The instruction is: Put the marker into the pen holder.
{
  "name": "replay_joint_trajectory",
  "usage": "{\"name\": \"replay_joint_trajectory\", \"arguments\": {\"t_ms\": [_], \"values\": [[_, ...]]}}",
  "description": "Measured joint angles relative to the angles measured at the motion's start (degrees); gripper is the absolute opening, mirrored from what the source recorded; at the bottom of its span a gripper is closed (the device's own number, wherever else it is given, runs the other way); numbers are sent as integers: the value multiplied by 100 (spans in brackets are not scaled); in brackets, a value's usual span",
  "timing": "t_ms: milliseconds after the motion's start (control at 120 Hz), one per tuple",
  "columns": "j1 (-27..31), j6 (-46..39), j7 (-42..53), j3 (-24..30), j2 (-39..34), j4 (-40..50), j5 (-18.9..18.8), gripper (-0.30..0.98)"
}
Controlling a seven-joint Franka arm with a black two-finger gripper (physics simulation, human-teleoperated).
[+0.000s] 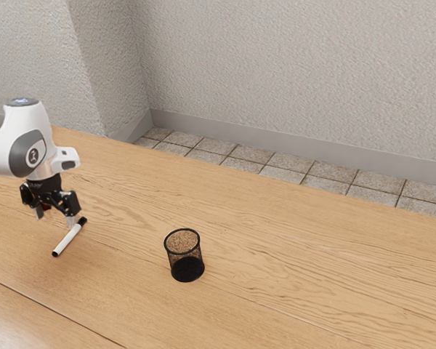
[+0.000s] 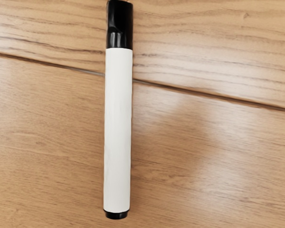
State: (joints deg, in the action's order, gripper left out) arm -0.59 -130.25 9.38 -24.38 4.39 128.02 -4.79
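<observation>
Claw spreading above, marker lying flat on tabletop, pen holder standing well apart

Exterior view: the white arm [image 1: 30, 149] is coming in from the exterior view's left, and the claw [image 1: 55, 221] is pointing down over the tabletop [image 1: 291, 283]. Claw state: spread, its two black fingers standing apart and pinching nothing. One finger, the one on the exterior view's right, is showing right near the marker [image 1: 69, 238], by its capped half; can't tell if they are touching.

Marker: white barrel, black cap [image 2: 119, 23] on one end, short black plug [image 2: 116, 215] on the other. It is lying on its side on the tabletop, slanting in the exterior view, with the cap pointing toward the wall side and the plug toward the near side. Wrist view: the marker is lying below the hand, cap and plug both showing, and a dark seam [image 2: 204, 94] in the wood is passing under the barrel just beside the cap.

Pen holder [image 1: 187, 267]: black mesh, round, standing upright on the tabletop with its rim facing up, well apart from the marker on the exterior view's right. The marker is lying outside it.

Background: a pale rough wall [image 1: 291, 65] is rising behind, with a grey baseboard [image 1: 276, 141] running along its foot and floor tiles [image 1: 276, 173] showing between that and the tabletop edge.
</observation>
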Motion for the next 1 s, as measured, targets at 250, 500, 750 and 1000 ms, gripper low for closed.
{"name": "replay_joint_trajectory", "arguments": {"t_ms": [250,500,750,1000], "values": [[-97,-193,488,-80,1043,-740,600,69],[97,-174,837,-80,1599,-1182,1060,69],[198,-8,1114,-23,2126,-1635,1185,69],[199,5,1312,-13,2212,-1655,1208,69]]}}
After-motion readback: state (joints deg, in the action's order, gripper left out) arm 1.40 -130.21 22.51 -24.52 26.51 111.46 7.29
